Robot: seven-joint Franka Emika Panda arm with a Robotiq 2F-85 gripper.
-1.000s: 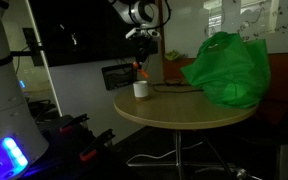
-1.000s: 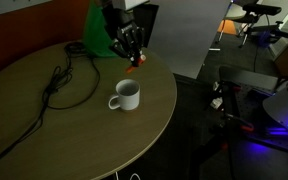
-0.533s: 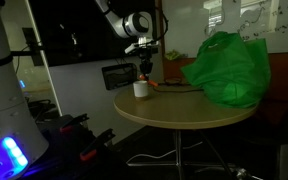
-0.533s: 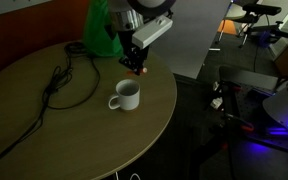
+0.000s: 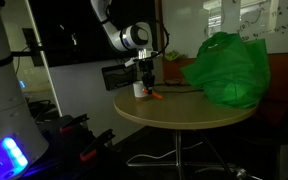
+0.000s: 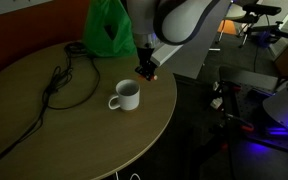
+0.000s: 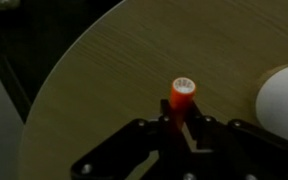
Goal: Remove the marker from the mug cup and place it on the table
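Observation:
My gripper (image 7: 181,128) is shut on the orange-red marker (image 7: 181,96), whose end points toward the wrist camera, above the tan round table (image 7: 104,70). In both exterior views the gripper (image 5: 147,76) (image 6: 147,68) hangs low beside the white mug cup (image 5: 140,90) (image 6: 126,96), near the table's edge. The marker's orange tip (image 6: 152,74) shows just under the fingers, close to the table top (image 6: 44,130); I cannot tell if it touches. The mug (image 7: 284,95) sits at the right edge of the wrist view and looks empty.
A large green bag (image 5: 227,68) (image 6: 109,30) stands on the far part of the table. A dark cable (image 6: 64,85) curls over the top next to the mug. The table edge (image 5: 184,118) drops off just beyond the gripper.
The gripper has come down with the marker from above the mug to low over the table beside the mug, near the edge. The mug has not moved.

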